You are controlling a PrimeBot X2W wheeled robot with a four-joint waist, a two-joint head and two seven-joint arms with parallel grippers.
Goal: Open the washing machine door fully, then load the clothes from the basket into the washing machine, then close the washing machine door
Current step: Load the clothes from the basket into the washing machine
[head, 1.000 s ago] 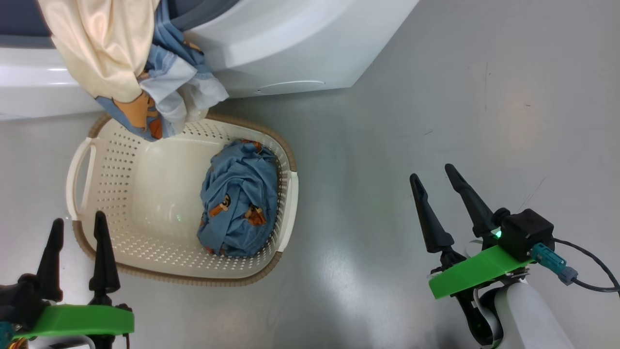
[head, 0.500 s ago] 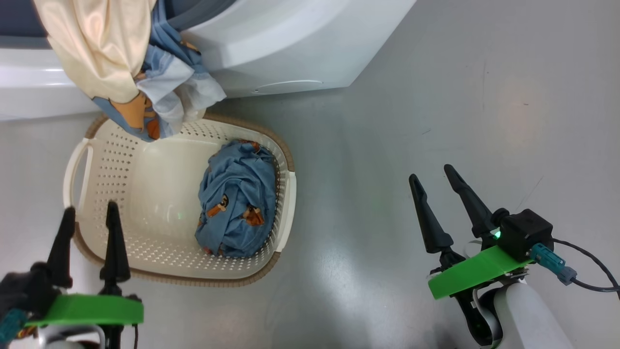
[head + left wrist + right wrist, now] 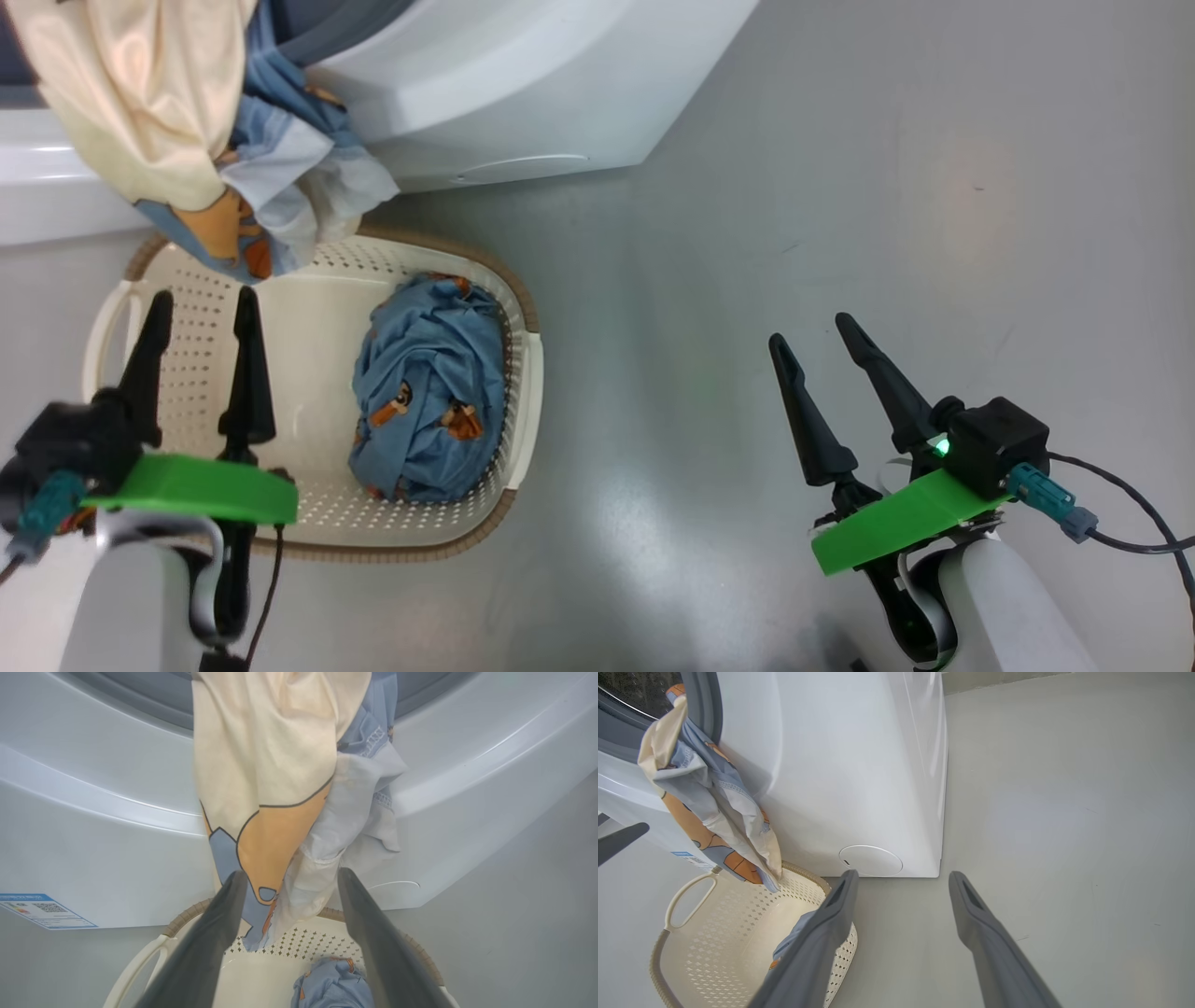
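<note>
**Left gripper** (image 3: pixel 202 299): jaws wide apart, holding nothing. It hangs over the left part of the basket, fingers pointing at the washing machine. In the left wrist view the gripper (image 3: pixel 290 873) frames the lower end of a hanging garment; I cannot tell whether it touches.

**Right gripper** (image 3: pixel 809 330): jaws wide apart, empty, over bare floor, well apart from the basket. In the right wrist view (image 3: pixel 903 874) it points at the machine's lower right corner.

**Basket** (image 3: pixel 528 392): cream, perforated, brown rim, on the floor just in front of the machine.

**Clothes, bundle one** (image 3: pixel 425 392): blue fabric with orange-brown print, crumpled in the right half of the basket, against its wall.

**Clothes, bundle two** (image 3: pixel 168 131): cream, pale blue and orange fabric, draped out of the machine's opening, with the lower end dangling over the basket's back rim (image 3: pixel 266 788) (image 3: pixel 705 812).

**Washing machine** (image 3: pixel 523 84): white front, with a grey gasket (image 3: pixel 707 709) around the opening.

- Round flap (image 3: pixel 871 861): low on the right.
- Blue label (image 3: pixel 44 910): low on the left.

**Floor** (image 3: pixel 840 187): grey, glossy.
</note>
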